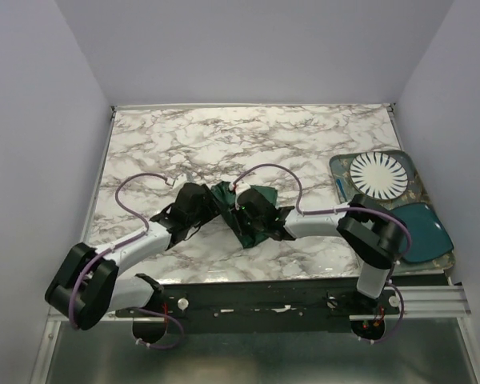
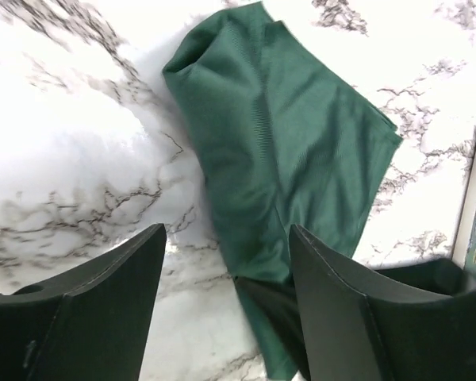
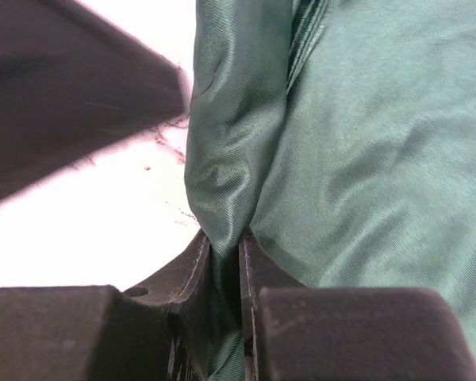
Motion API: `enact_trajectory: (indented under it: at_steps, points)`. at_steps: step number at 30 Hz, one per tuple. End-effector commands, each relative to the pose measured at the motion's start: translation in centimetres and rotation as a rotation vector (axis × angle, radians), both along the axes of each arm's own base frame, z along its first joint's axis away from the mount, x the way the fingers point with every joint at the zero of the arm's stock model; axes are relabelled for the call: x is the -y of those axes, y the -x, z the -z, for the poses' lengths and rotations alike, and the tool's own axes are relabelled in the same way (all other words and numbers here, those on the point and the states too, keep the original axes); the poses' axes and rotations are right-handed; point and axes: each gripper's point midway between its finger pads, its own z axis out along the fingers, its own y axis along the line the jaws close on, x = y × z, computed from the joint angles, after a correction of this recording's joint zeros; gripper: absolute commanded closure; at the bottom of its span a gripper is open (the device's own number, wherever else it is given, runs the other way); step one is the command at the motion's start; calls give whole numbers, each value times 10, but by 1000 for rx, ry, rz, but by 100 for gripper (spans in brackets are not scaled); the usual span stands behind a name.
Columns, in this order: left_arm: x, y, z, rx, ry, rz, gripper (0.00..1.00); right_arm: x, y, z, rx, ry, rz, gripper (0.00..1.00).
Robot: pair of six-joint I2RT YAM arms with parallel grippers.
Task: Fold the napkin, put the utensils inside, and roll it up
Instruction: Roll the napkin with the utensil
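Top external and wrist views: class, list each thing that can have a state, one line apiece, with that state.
napkin: folded over, lying on the table, not rolled.
left pincer: open over the napkin's end, gripping nothing.
right pincer: shut on a fold of the napkin.
white plate: flat on the tray, empty.
teal dish: flat, empty.

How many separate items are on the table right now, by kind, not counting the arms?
napkin: 1
tray: 1
white plate: 1
teal dish: 1
blue stick: 1
total: 5
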Motion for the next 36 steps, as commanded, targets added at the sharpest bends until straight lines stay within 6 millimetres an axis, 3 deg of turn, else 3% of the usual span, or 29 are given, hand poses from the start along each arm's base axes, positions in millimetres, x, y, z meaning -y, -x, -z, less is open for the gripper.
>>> enact_trajectory:
  at_steps: [1,7,12,14,15,17,18,19,22,25,30,36]
  points:
    - [-23,5,-17,33,-127,22,26,18,18,28,-181,-60,-215,85]
    - [-3,15,-14,-2,-46,121,26,7,31,2,-430,-354,-445,82]
    - [15,4,-19,-5,-5,165,25,16,35,7,-663,-447,-437,79]
    - [22,1,-13,-32,3,183,30,14,29,7,-704,-441,-430,76]
    - [28,-1,-16,-34,33,188,31,20,31,18,-758,-413,-402,76]
    - [35,-4,-10,-50,50,197,38,23,27,22,-766,-398,-379,75]
    - [40,-9,-15,-35,71,205,42,25,23,26,-765,-383,-357,75]
    - [45,-8,-16,-40,96,221,51,26,21,29,-765,-373,-351,75]
    - [47,-8,-23,-15,116,222,63,31,21,36,-778,-329,-325,75]
    - [40,-2,-21,-25,102,194,66,32,18,37,-766,-319,-316,75]
    - [28,-5,-37,17,81,141,69,32,14,35,-755,-304,-305,75]
    - [37,-14,-50,33,89,164,70,33,10,36,-741,-275,-301,74]
